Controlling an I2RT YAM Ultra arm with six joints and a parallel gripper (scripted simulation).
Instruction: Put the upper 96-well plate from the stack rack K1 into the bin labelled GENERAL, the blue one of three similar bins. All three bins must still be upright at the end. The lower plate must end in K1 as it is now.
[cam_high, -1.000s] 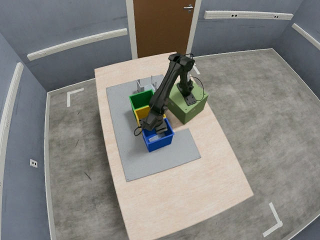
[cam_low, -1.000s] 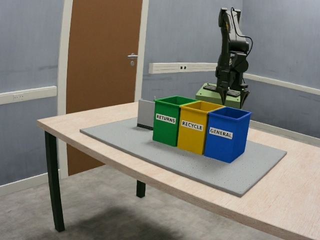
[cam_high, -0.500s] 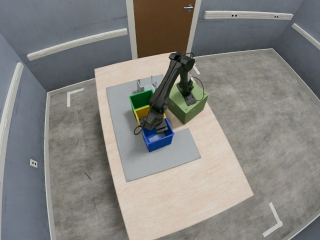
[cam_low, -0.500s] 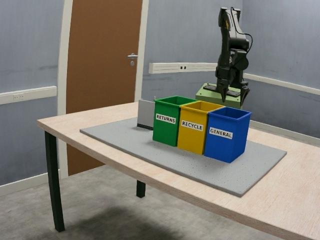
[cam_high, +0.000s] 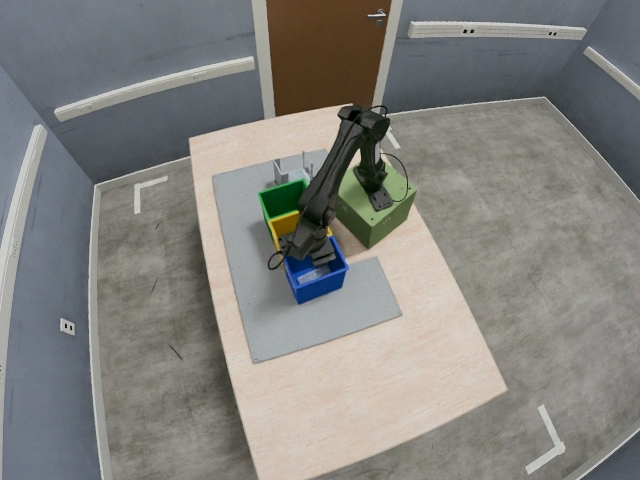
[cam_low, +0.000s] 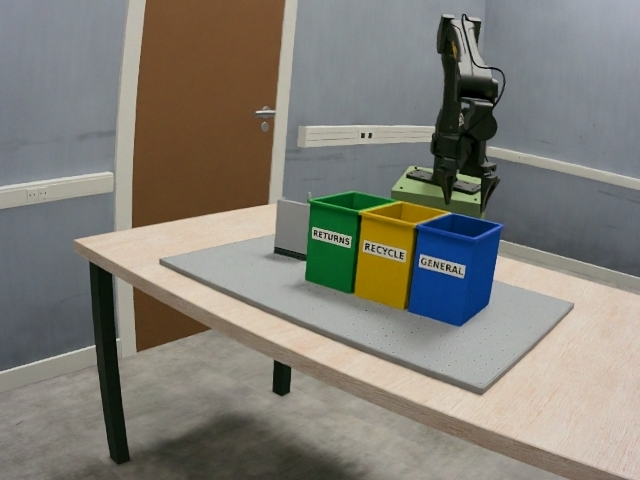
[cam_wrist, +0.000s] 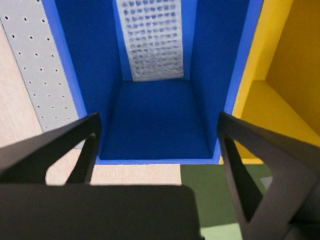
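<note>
One plate lies flat on the floor of the blue bin, below and ahead of the gripper. Gripper hangs above the bin's near rim, fingers spread wide, holding nothing. Yellow bin just beside, green bin past it, all upright. Rack beyond the green bin.
</note>
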